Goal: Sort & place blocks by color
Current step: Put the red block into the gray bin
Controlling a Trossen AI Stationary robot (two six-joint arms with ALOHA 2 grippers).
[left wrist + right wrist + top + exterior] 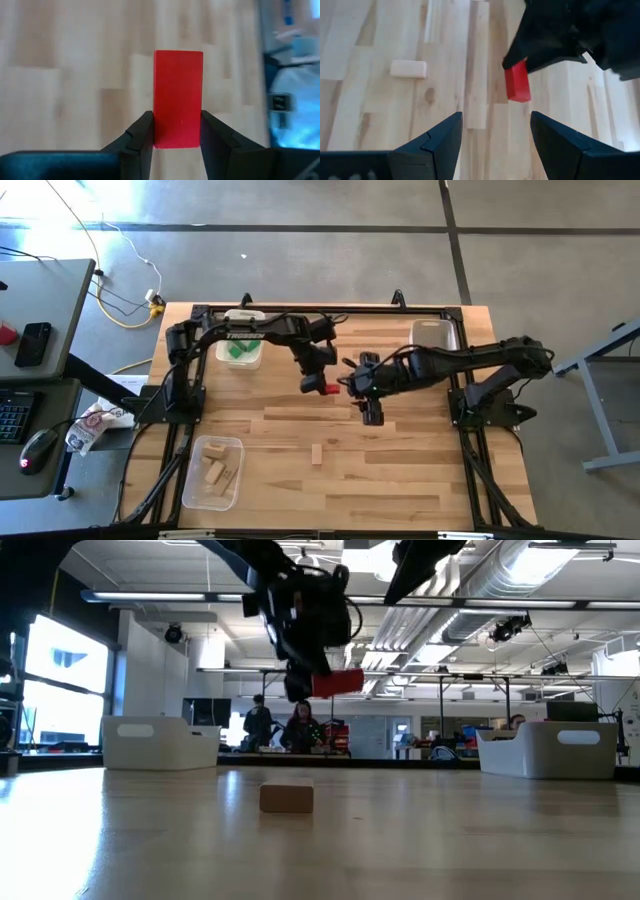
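While the left end effector (176,137) clamps the red painted wooden bar (178,97) by its flat long sides, the block appears light, rigid, slightly slick; right end effector (496,132) gapes empty.

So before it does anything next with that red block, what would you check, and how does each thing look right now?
1. Left gripper clamps the red painted wooden block: ok.
2. Block lifted off the wooden table: ok, the low view shows it well above the top.
3. Right gripper open and empty, close beside the left one: ok.
4. A bin for red: cannot tell; the white bin at the far right looks empty.
5. Green pieces already in the far left bin: ok.
6. Plain light wood block left loose on the table: not ok.
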